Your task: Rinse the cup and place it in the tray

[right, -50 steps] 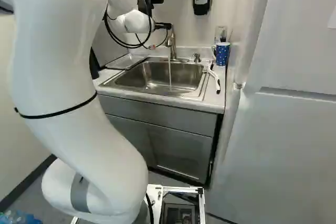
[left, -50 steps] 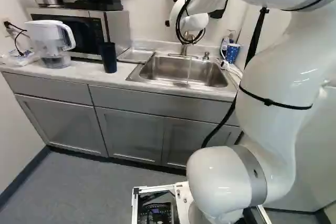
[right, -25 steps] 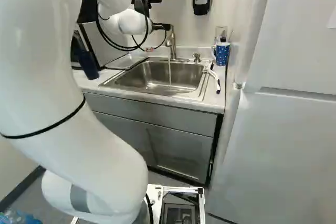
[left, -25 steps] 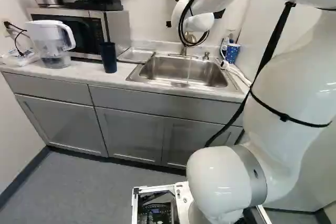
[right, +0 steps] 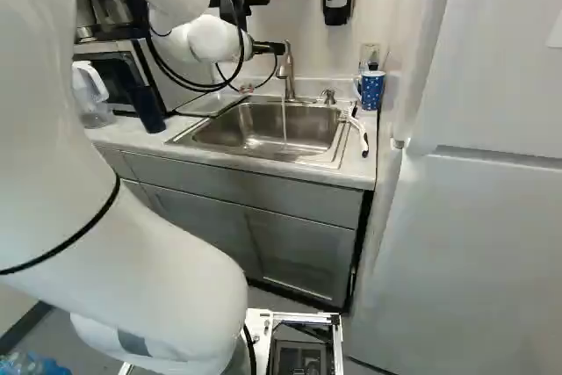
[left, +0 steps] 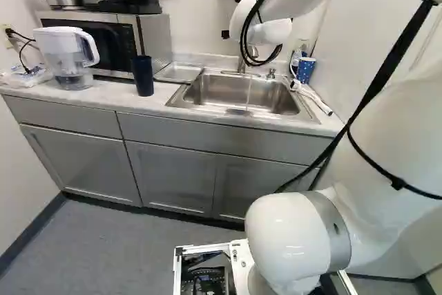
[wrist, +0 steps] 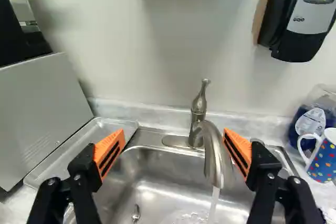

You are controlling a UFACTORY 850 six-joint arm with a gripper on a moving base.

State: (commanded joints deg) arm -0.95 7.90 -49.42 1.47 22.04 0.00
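Water (wrist: 214, 203) runs; cup not in tray (left: 178, 73), so grasp, probable rinse and placing left. Gripper (wrist: 174, 136) spread wide, holding nothing. Spotted mug (right: 371, 90), likely the cup, upright near counter's (left: 103, 99) back right corner.

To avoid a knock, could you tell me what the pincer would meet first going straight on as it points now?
Probably the faucet, ahead of the open pincer; depth is unclear, so it might instead reach the wall.
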